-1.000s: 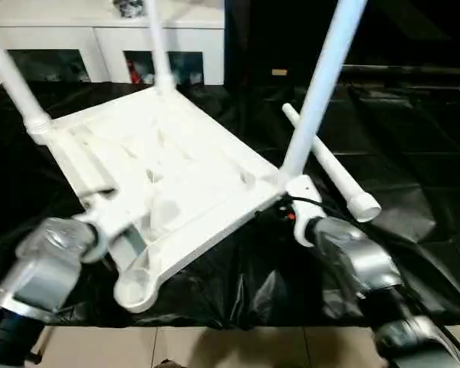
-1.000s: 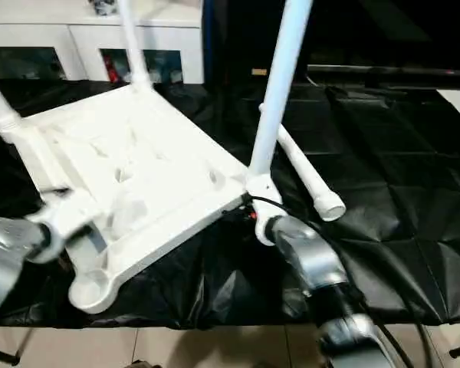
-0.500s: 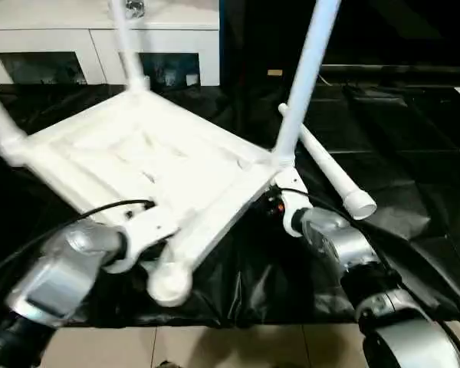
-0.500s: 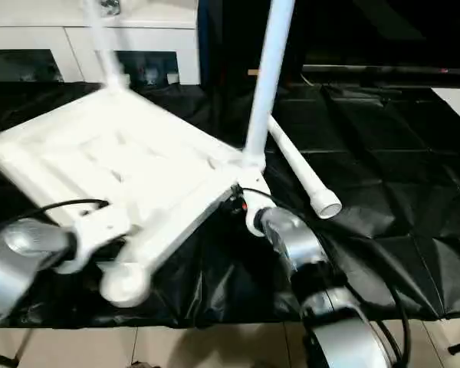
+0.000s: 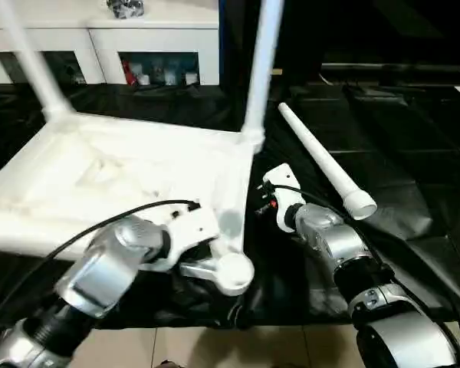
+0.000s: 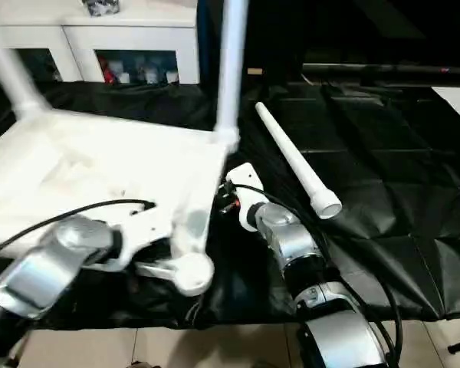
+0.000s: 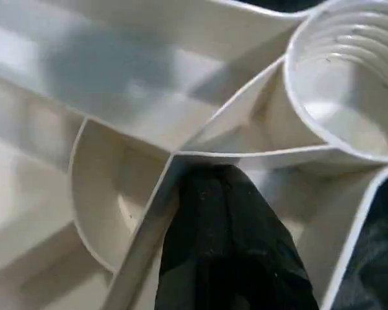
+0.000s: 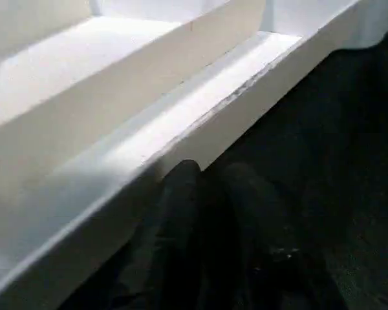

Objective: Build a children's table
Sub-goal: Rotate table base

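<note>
Tabletop: your white tabletop (image 5: 123, 172) lies underside up on the black-covered work table (image 5: 414, 138), towards the left, its near right corner just short of the table's near edge.
Fitted legs: you have two legs standing in the far corners, one on the left (image 5: 31, 61) and one on the right (image 5: 262, 69).
Loose leg: a further leg (image 5: 322, 162) lies flat on the black cover, just right of the tabletop, flared end nearest you.
Empty socket: the near right corner socket (image 5: 231, 272) is open and threaded inside.
Left gripper: your left gripper (image 7: 213, 194) is pinched shut on a rib of the tabletop, right beside that socket.
Right gripper: your right gripper (image 8: 210, 177) sits at the tabletop's right edge, fingers nearly together; you cannot tell whether they hold it.
</note>
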{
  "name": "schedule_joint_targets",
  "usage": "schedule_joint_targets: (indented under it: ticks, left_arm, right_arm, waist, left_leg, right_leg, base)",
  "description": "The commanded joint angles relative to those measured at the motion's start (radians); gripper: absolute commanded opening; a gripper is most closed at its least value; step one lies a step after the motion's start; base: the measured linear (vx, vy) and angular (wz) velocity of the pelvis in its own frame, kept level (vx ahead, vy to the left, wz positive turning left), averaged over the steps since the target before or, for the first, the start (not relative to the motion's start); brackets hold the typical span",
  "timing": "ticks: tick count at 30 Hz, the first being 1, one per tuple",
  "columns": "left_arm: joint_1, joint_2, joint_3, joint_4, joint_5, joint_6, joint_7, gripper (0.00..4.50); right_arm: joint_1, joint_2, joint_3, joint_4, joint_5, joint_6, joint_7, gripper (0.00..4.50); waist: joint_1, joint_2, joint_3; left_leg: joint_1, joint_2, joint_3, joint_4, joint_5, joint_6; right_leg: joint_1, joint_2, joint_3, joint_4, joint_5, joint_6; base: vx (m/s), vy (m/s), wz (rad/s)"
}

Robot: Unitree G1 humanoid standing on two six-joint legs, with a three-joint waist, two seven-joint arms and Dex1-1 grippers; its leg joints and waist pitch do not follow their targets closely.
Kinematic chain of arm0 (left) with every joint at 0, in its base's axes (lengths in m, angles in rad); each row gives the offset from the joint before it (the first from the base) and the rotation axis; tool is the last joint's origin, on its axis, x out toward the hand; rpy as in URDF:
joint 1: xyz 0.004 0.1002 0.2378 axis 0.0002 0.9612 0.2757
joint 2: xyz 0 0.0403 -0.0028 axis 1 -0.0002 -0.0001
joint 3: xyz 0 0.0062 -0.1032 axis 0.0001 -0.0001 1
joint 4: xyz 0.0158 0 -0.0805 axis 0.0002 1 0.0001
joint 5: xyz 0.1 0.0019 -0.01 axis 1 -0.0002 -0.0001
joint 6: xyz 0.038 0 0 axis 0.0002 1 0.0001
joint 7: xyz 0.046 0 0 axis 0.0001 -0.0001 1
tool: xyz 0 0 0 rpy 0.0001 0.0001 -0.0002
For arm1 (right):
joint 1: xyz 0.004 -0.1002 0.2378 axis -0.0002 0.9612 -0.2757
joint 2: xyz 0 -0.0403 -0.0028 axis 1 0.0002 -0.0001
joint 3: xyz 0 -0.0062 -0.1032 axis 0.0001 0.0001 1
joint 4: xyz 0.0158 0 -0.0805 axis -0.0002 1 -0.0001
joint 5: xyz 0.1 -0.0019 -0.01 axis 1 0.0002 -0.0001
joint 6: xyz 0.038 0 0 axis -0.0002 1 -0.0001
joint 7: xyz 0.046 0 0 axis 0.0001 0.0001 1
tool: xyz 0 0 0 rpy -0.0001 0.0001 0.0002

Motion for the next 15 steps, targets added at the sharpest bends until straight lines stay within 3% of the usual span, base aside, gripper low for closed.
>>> schedule_joint_targets:
  ticks: [1, 4, 7, 15]
  left_arm:
    - [-0.025, -0.028, -0.013, 0.031, -0.003, -0.035, 0.029, 0.0]
    - [-0.049, -0.058, 0.008, 0.105, 0.021, -0.076, 0.1, 0.0]
    - [-0.078, -0.065, 0.03, 0.199, 0.051, -0.13, 0.174, 0.0]
    - [-0.123, -0.072, 0.091, 0.353, 0.073, -0.228, 0.3, 0.0]
  right_arm:
    - [-0.026, 0.03, 0.016, -0.004, 0.004, -0.013, 0.033, 0.46]
    - [-0.03, 0.03, 0.01, -0.002, 0.0, -0.026, 0.017, 0.12]
    - [-0.04, 0.016, -0.018, 0.005, -0.011, -0.064, -0.048, 0.12]
    - [0.009, -0.053, -0.082, -0.111, 0.018, -0.045, -0.065, 0.12]
  waist:
    - [0.003, 0.02, -0.072]
    - [0.003, 0.017, -0.072]
    - [0.005, 0.013, -0.072]
    - [0.009, 0.01, -0.073]
  left_leg:
    - [0.02, 0.01, 0.001, -0.069, -0.256, -0.02]
    - [0.019, 0.008, 0.002, -0.068, -0.248, -0.015]
    - [0.018, 0.009, 0.002, -0.069, -0.258, -0.015]
    - [0.019, 0.008, 0.002, -0.068, -0.248, -0.015]
  right_leg:
    - [0.047, -0.021, 0.011, -0.059, -0.09, -0.265]
    - [0.047, -0.019, 0.01, -0.059, -0.083, -0.262]
    - [0.047, -0.022, 0.011, -0.063, -0.116, -0.252]
    - [0.046, -0.02, 0.011, -0.063, -0.126, -0.226]
  base:
    - [0.0, 0.0, 0.0]
    - [0.0, 0.0, 0.0]
    - [0.0, 0.0, 0.0]
    - [0.0, 0.0, 0.0]
